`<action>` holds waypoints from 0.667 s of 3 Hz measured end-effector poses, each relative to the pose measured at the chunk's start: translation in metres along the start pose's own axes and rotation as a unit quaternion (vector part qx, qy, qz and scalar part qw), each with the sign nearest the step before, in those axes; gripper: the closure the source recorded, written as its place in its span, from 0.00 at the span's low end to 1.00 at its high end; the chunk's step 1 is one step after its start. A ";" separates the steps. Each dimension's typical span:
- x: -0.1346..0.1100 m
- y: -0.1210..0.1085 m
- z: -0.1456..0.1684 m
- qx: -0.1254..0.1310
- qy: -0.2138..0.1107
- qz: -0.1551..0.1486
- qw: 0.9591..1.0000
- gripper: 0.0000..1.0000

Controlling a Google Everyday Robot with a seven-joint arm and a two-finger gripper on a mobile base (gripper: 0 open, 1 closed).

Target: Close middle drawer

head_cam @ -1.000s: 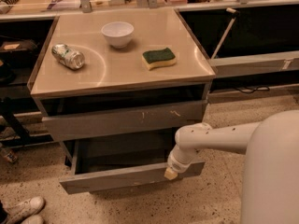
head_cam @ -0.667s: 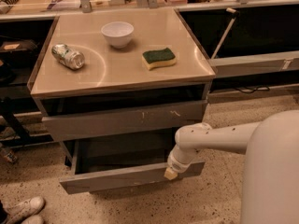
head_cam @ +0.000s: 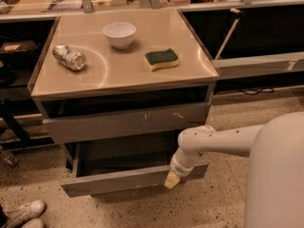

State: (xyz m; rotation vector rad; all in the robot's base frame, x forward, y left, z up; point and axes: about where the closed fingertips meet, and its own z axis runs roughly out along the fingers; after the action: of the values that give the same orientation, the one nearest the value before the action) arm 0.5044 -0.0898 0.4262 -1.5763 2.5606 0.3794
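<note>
The middle drawer (head_cam: 118, 180) is a wide grey box with a plain flat front. It stands pulled out from the cabinet low down, and its bare grey interior (head_cam: 123, 156) shows. My gripper (head_cam: 172, 179), with a pale yellowish tip, is at the end of my white arm (head_cam: 213, 141). It rests against the right part of the drawer's front panel, at its lower edge. Above it is the grey drawer front with pale scratch marks (head_cam: 128, 121), which stands out only slightly.
On the cabinet's tan top (head_cam: 123, 75) are a white bowl (head_cam: 119, 33), a crushed can (head_cam: 69, 57) and a green-and-yellow sponge (head_cam: 162, 59). White shoes (head_cam: 23, 212) are on the speckled floor at lower left. Dark shelving (head_cam: 256, 65) stands to the right. My white body (head_cam: 278, 175) fills the lower right.
</note>
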 end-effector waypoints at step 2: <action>0.000 0.000 0.000 0.000 0.000 0.000 1.000 0.00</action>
State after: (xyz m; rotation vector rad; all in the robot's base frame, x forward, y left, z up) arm 0.5043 -0.0897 0.4261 -1.5765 2.5607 0.3796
